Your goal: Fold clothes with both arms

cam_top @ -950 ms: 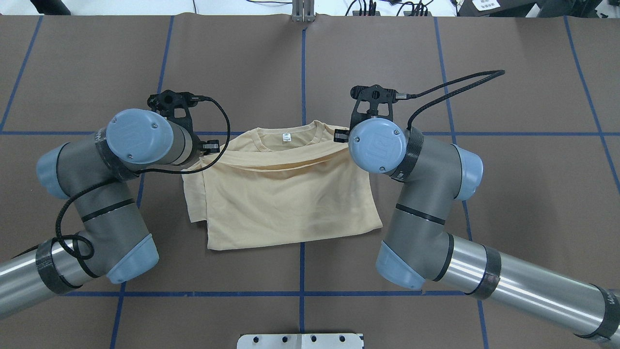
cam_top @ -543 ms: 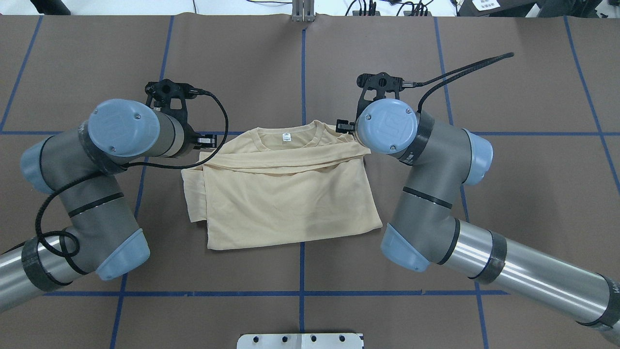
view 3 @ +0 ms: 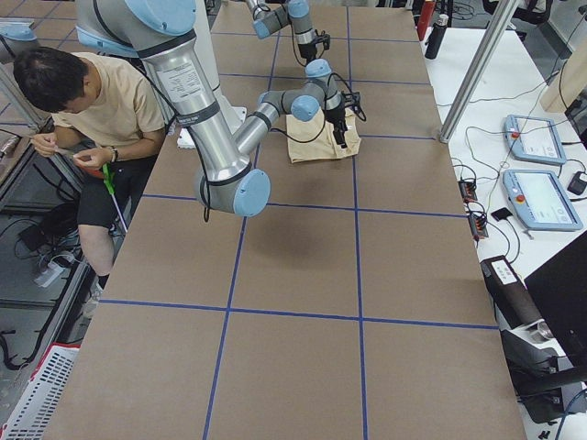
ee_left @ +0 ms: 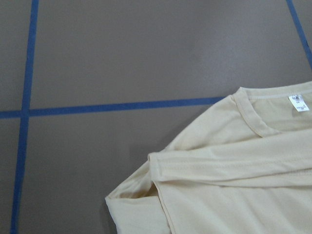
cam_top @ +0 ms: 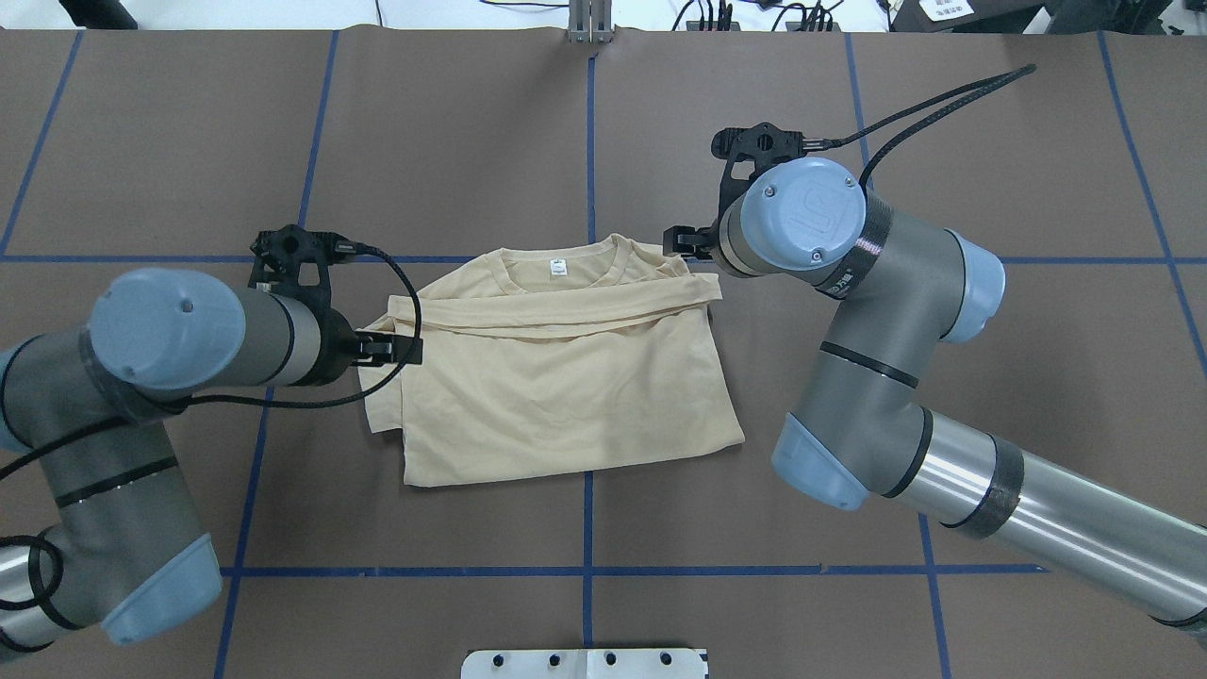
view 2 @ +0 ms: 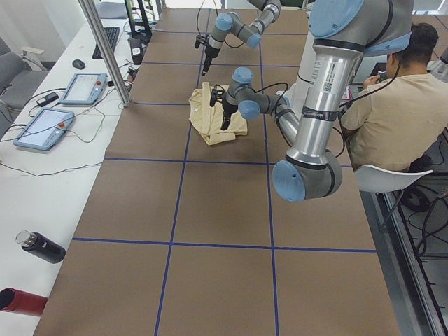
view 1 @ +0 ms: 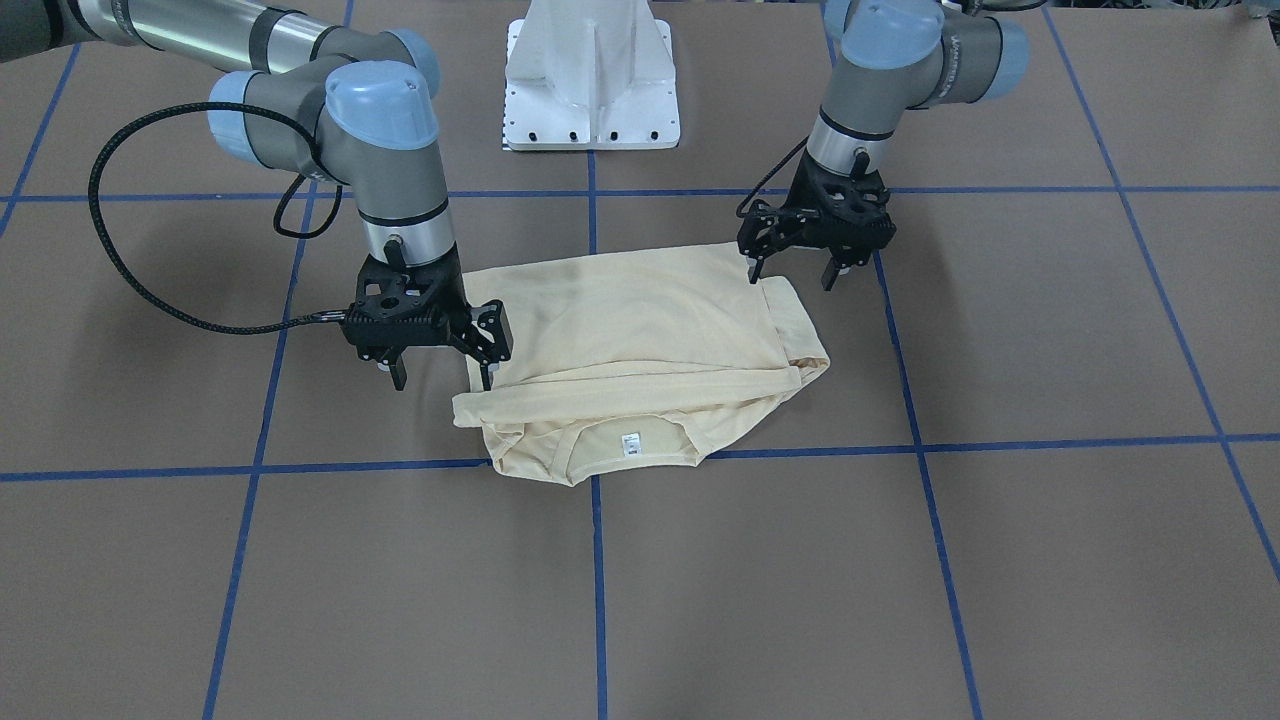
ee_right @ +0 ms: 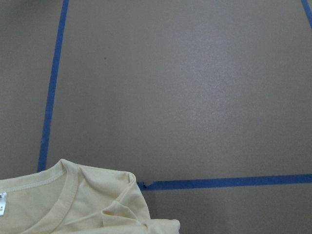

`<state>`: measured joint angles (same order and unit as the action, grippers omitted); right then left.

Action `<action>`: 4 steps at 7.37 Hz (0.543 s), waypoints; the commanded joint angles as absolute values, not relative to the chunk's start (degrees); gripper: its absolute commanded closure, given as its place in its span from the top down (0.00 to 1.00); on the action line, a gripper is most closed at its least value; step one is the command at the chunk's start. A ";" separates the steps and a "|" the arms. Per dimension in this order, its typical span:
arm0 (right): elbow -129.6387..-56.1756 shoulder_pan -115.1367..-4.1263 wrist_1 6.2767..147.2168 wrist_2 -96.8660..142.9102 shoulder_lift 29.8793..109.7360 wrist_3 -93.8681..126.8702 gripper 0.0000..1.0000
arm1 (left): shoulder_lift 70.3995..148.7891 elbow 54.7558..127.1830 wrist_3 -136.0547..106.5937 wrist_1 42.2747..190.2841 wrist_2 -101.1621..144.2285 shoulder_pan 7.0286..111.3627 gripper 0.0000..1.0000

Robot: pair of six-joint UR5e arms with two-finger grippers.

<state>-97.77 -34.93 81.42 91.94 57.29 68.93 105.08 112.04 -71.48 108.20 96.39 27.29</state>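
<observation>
The clothes (cam_top: 566,387) are one cream-yellow shirt lying folded on the brown table, collar and white neck label (cam_top: 558,269) on the far side. The folded-up hem lies across it just below the collar. The shirt (view 1: 640,320) shows no print. My left gripper (cam_top: 382,351) stands open at the shirt's left edge, nothing between its fingers (view 1: 752,270). My right gripper (view 1: 442,375) is open too, beside the collar-side corner, holding nothing; in the overhead view the right gripper (cam_top: 686,243) sits just off the shoulder. Both wrist views show only cloth (ee_left: 243,185) and table (ee_right: 195,97).
The white pedestal base (view 1: 592,80) stands on the robot's side of the table. Blue tape lines (cam_top: 589,141) grid the brown cover. A seated person (view 2: 392,105) is beside the robot. Control pendants (view 2: 42,126), bottles (view 2: 38,246) and a metal post (view 2: 105,49) line the side table.
Both grippers have drawn away from the folded-over band. The left one slid back toward the robot along the shirt's edge; the right one shifted only slightly. The band now lies flat.
</observation>
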 commanded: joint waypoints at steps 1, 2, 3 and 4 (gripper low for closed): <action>-97.82 -34.98 80.42 91.85 57.83 68.82 1.00 | 103.98 111.36 -79.34 109.95 92.64 19.54 1.00; -97.82 -34.89 80.42 91.67 57.83 68.82 1.00 | 103.89 111.27 -79.71 109.95 92.11 18.29 1.00; -97.91 -34.89 80.42 91.67 57.92 68.91 1.00 | 103.89 110.57 -79.80 109.95 92.02 18.11 0.99; -97.91 -34.89 80.42 91.58 58.01 68.99 1.00 | 104.06 109.35 -79.80 110.04 92.11 17.58 0.94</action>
